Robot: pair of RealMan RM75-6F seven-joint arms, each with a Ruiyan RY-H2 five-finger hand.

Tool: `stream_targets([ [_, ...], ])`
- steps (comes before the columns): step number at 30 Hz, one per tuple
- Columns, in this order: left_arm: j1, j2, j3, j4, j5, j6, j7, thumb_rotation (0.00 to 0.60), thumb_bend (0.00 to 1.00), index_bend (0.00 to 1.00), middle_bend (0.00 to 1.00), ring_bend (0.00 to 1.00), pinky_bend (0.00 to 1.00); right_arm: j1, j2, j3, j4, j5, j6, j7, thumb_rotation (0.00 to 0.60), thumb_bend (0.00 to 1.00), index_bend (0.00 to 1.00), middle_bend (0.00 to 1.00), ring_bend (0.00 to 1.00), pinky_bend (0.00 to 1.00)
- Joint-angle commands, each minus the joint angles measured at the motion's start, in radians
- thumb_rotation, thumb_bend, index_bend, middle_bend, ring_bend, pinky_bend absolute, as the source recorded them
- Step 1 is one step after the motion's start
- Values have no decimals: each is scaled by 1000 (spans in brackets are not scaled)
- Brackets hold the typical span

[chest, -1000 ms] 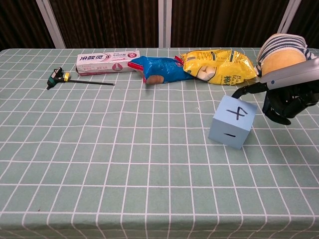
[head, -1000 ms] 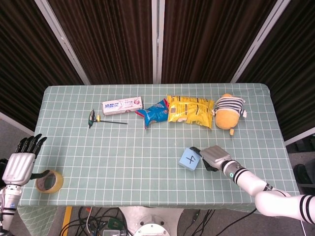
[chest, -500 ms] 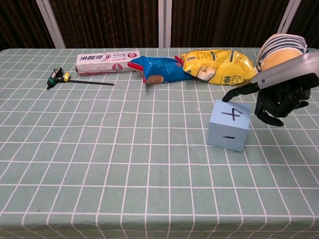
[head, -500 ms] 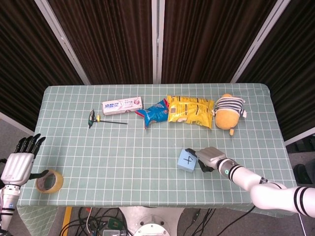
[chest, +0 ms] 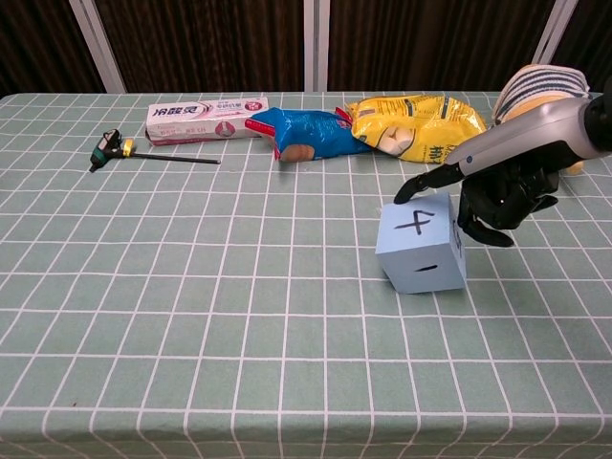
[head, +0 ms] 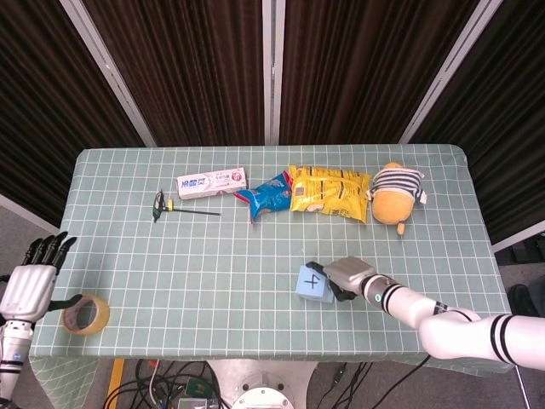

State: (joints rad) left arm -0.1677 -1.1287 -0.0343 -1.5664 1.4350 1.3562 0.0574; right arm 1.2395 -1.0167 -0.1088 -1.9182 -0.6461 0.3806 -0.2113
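right hand (chest: 502, 196) at the blue cube (chest: 421, 245), near-right part of the counter (head: 213, 256): one finger stretched over the cube's top edge, the other fingers (chest: 483, 229) curled against its right face, touching, gripping it and holding it tilted off the counter. left hand (head: 27, 285) off the counter's near-left corner, fingers apart, holding nothing, tape roll (head: 85, 314) just beside it. far row, left to right: hex key (head: 174, 206), toothpaste box (head: 211, 182), blue bag (head: 268, 194), yellow bag (head: 330, 192), striped plush (head: 397, 196)
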Motion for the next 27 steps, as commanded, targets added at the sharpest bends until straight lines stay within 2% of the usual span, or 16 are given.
stream_targets([
  [1, 2, 2, 0, 2, 0, 1, -4, 600, 0, 65, 0, 0, 16, 6, 5, -10, -8, -7, 11, 9, 600, 1000, 0, 1000, 907, 839],
  [15, -4, 1, 1, -4, 4, -6, -4, 600, 0, 65, 0, 0, 16, -11, 54, -48, -41, -68, 27, 55, 600, 1000, 0, 1000, 908, 839],
  [27, -9, 7, 1, -20, -1, -17, 1, 600, 0, 65, 0, 0, 16, -45, 73, -16, -37, -147, 1, 121, 600, 1000, 0, 1000, 908, 839],
])
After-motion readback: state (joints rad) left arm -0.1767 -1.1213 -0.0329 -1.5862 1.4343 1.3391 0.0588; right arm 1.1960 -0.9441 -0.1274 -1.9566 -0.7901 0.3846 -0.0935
